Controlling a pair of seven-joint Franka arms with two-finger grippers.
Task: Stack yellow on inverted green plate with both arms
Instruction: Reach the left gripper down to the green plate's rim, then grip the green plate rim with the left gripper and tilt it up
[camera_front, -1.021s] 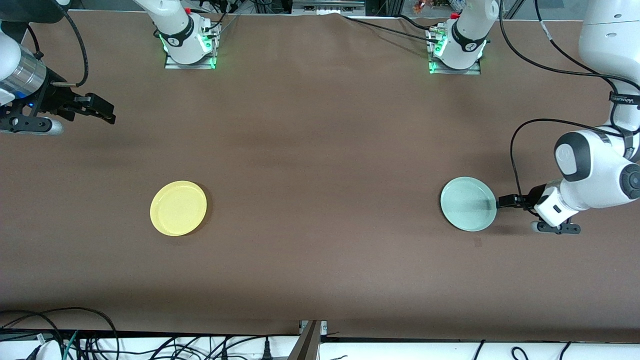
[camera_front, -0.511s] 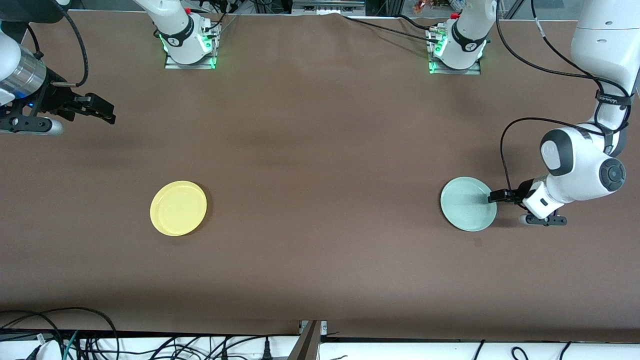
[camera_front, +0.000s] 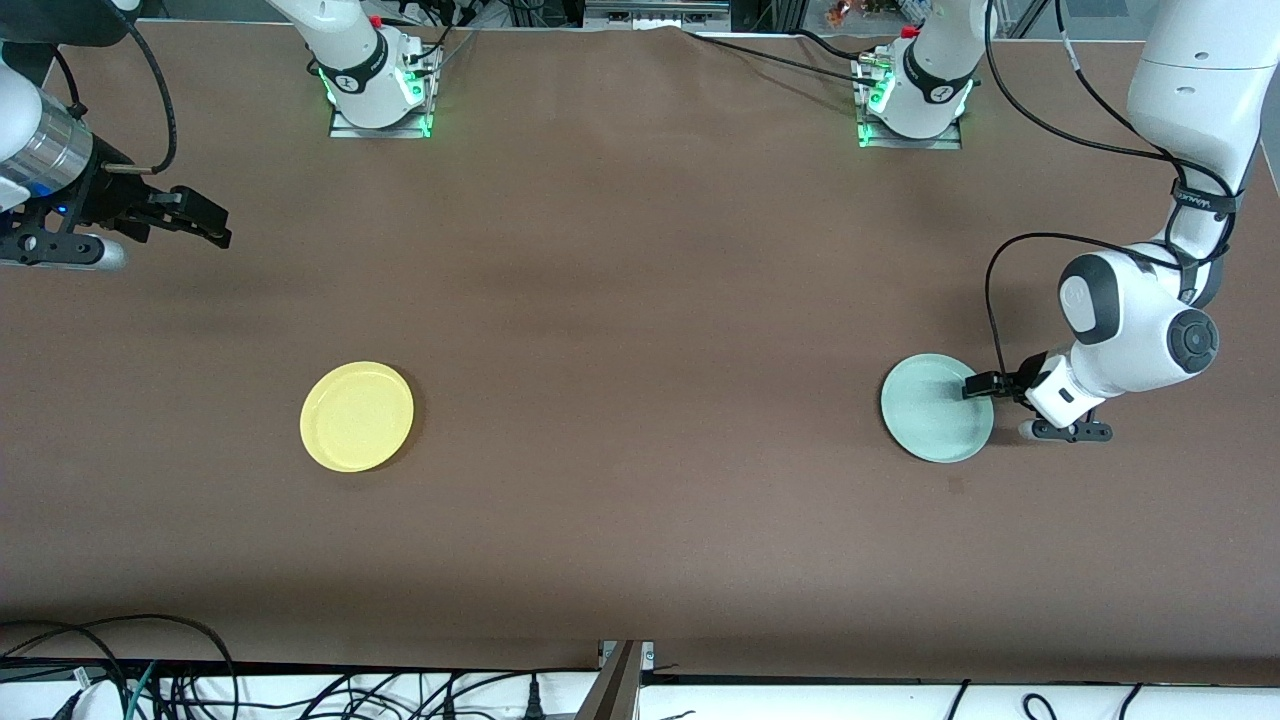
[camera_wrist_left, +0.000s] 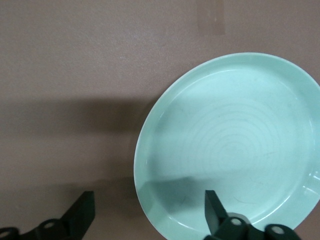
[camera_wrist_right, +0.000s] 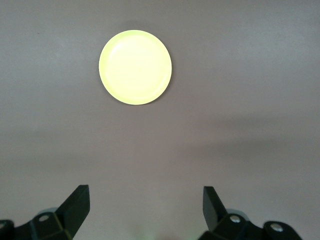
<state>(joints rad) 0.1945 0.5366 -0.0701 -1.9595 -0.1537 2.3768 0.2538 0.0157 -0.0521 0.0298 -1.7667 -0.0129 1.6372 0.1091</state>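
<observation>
Front view shows my yellow plate (camera_front: 356, 416) lying well apart from the green plate (camera_front: 936, 409), which sits right side up. My left gripper (camera_front: 980, 385), fingers spread, straddles its rim. My right gripper (camera_front: 205, 218), open and empty, waits.

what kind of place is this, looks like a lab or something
Probably a robotics lab: two white arms bolted to a brown-covered table, loose cables along its edge, and only a yellow plate and green plate as props.
</observation>
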